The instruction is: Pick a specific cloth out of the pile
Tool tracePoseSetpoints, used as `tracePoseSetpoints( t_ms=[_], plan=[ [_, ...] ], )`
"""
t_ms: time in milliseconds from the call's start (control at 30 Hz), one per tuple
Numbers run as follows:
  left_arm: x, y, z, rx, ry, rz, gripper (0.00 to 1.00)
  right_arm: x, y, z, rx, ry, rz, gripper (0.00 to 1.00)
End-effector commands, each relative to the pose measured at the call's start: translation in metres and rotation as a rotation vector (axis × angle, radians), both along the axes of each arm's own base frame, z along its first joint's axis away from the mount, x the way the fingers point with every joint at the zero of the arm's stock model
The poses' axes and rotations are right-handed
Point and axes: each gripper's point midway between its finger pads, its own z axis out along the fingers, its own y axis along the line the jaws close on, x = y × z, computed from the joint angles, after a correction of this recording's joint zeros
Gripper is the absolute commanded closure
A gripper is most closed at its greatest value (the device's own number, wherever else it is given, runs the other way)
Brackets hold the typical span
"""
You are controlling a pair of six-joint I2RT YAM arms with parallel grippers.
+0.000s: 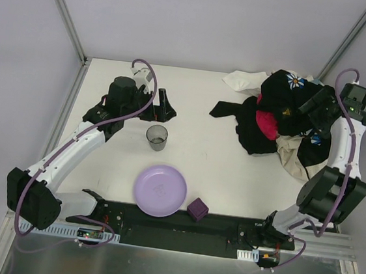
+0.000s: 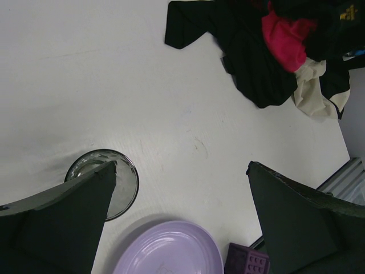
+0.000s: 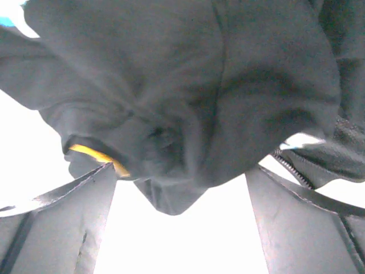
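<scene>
The pile (image 1: 280, 118) lies at the table's far right: mostly black clothes with a red-pink piece (image 1: 267, 123), a daisy-print garment (image 1: 295, 81), and beige and white pieces. A narrow plain black piece, apparently the cloth (image 1: 228, 109), sticks out of the pile's left side flat on the table; it also shows in the left wrist view (image 2: 188, 25). My right gripper (image 1: 305, 110) is open over the top of the pile, with black fabric (image 3: 188, 114) bunched just beyond its spread fingertips (image 3: 179, 166). My left gripper (image 1: 163, 107) is open and empty, well above the table far left of the pile (image 2: 181, 165).
A grey cup (image 1: 157, 137) stands just in front of the left gripper, also in the left wrist view (image 2: 102, 182). A purple plate (image 1: 160, 190) and a small purple block (image 1: 197, 209) sit near the front edge. The enclosure's walls stand close behind and right of the pile.
</scene>
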Motion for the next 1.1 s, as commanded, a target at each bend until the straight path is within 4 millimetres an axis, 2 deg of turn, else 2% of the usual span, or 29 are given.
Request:
tracePoseSetpoints(
  t_ms=[0, 67, 200, 400, 600, 667, 800, 1067],
  plan=[
    [0.005, 0.008, 0.024, -0.005, -0.088, 0.022, 0.01, -0.017, 0.018, 0.044, -0.013, -0.107, 0.026, 0.04],
    [0.004, 0.008, 0.023, -0.003, -0.089, 0.019, 0.01, -0.023, 0.021, 0.051, -0.020, -0.129, 0.031, 0.04],
    [0.003, 0.006, 0.024, -0.008, -0.090, 0.007, 0.01, -0.030, 0.034, 0.051, -0.011, -0.139, 0.064, 0.04],
    [0.001, 0.003, 0.026, -0.024, -0.083, -0.010, 0.01, -0.036, 0.068, 0.022, 0.012, -0.080, 0.153, 0.04],
    [0.004, -0.005, 0.030, -0.039, -0.073, -0.037, 0.01, -0.041, 0.093, -0.022, 0.023, 0.002, 0.208, 0.04],
    [0.007, -0.009, 0.028, -0.045, -0.051, -0.049, 0.01, -0.042, 0.095, -0.039, 0.019, 0.043, 0.212, 0.04],
    [0.014, -0.018, 0.026, -0.057, 0.003, -0.071, 0.01, -0.037, 0.088, -0.060, -0.004, 0.089, 0.193, 0.04],
    [0.028, -0.038, 0.017, -0.087, 0.111, -0.101, 0.01, -0.010, 0.068, -0.074, -0.079, 0.133, 0.154, 0.01]
  ],
)
